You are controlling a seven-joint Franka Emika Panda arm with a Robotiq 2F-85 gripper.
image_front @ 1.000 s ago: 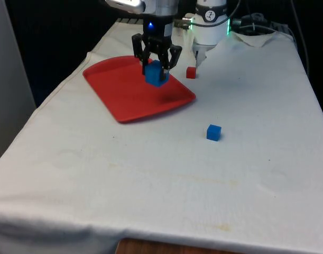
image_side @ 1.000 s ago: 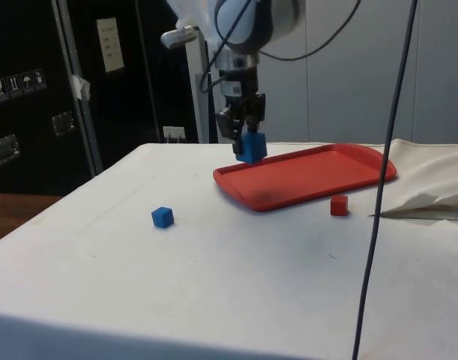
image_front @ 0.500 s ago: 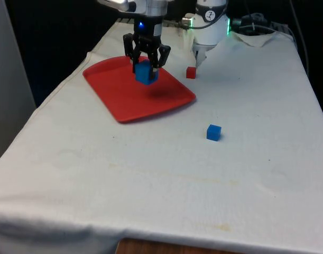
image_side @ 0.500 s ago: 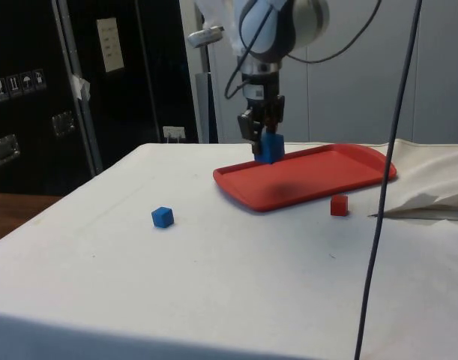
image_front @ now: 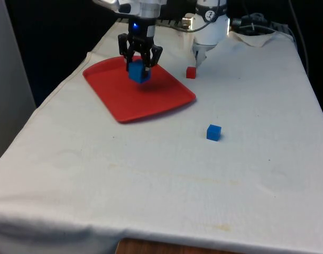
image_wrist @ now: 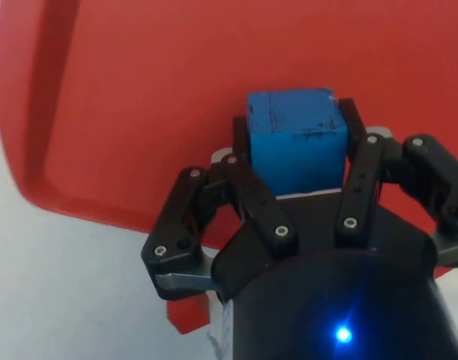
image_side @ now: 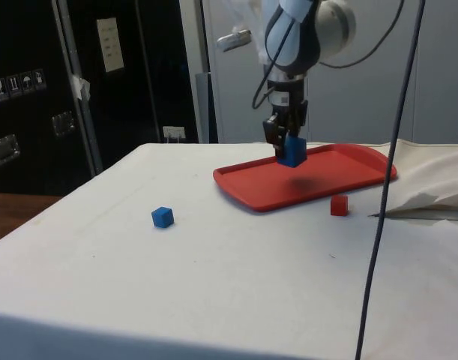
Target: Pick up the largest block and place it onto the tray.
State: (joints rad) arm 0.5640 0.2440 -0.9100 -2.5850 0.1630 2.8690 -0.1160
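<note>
My gripper [image_front: 138,66] is shut on the large blue block [image_front: 138,71], holding it a little above the red tray [image_front: 124,100]. From the side, the large blue block [image_side: 292,151] hangs in my gripper [image_side: 289,142] over the middle of the tray [image_side: 266,191]. In the wrist view the large blue block [image_wrist: 294,140] sits squeezed between the two black fingers [image_wrist: 243,157], with the tray [image_wrist: 139,90] spread beneath it.
A small blue cube [image_front: 213,132] lies on the white cloth towards the front view's right, also in the side view as the small blue cube [image_side: 163,217]. A small red cube [image_front: 191,72] rests just right of the tray's right edge in the front view, near the robot's base.
My gripper has carried the large blue block towards the front view's left and farther back, from the tray's right edge to above its middle. Both small cubes stayed put.
</note>
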